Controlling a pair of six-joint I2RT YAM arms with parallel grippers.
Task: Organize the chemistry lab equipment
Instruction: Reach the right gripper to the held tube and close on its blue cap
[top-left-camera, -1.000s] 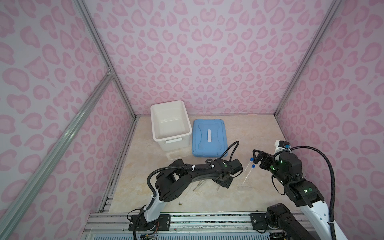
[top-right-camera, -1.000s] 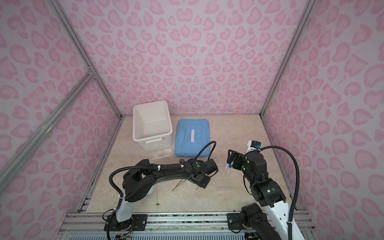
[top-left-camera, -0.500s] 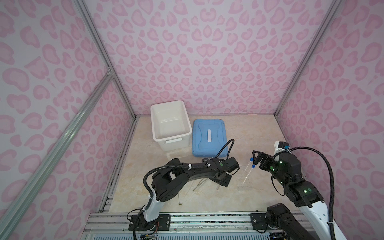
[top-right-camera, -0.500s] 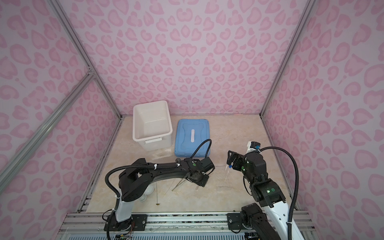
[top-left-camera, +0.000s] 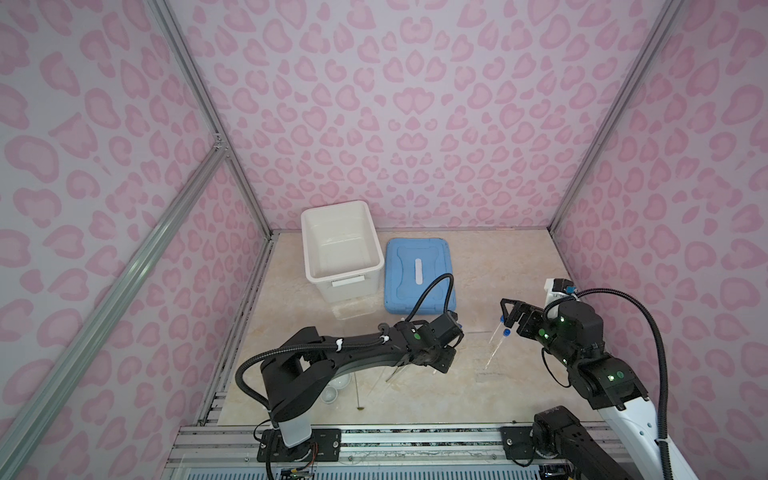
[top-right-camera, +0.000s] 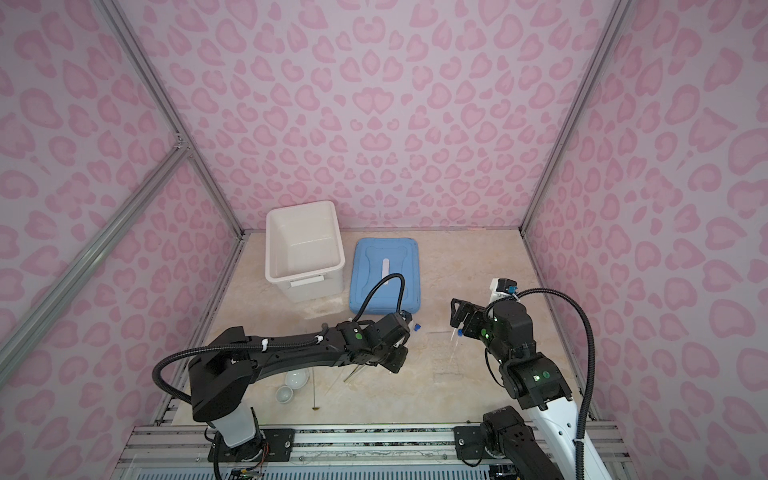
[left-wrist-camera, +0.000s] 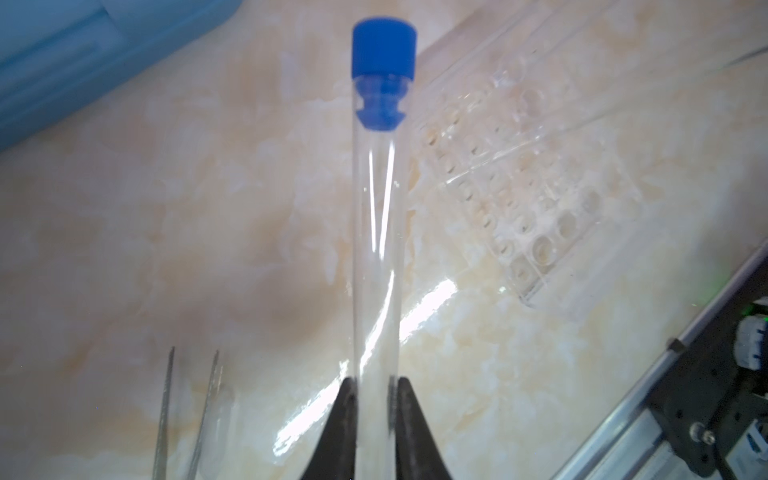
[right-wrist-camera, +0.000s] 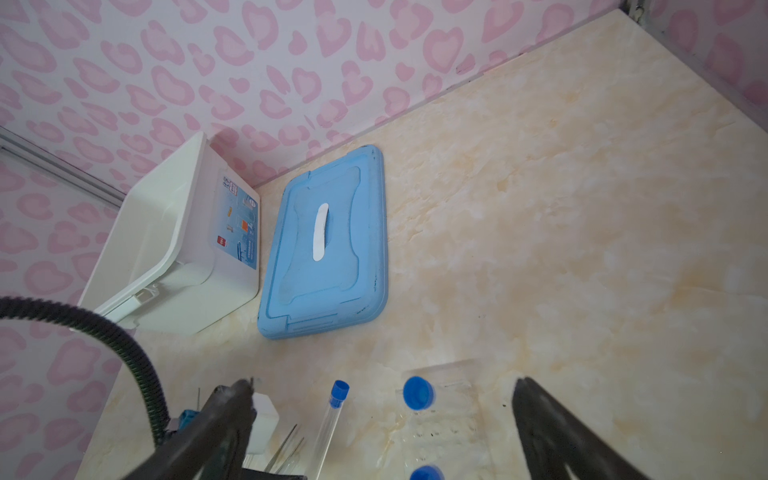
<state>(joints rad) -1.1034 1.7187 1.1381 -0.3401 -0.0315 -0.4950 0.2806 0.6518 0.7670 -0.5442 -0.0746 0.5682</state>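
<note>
Left gripper (left-wrist-camera: 374, 386) pinches a blue-capped tube (left-wrist-camera: 376, 228) near its base; clear rack (left-wrist-camera: 540, 208) just ahead. It should centre the tube over an empty hole. Right gripper (right-wrist-camera: 384, 384) spread wide.

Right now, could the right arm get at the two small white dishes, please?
Probably not: the white dishes sit by the left arm's base, with that arm, its pincer shut on a blue-capped tube, stretched over them.

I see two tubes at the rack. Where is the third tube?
The tube is clamped in the left gripper, mid-table in a top view, near the front of the blue lid, between the tweezers and the rack.
</note>
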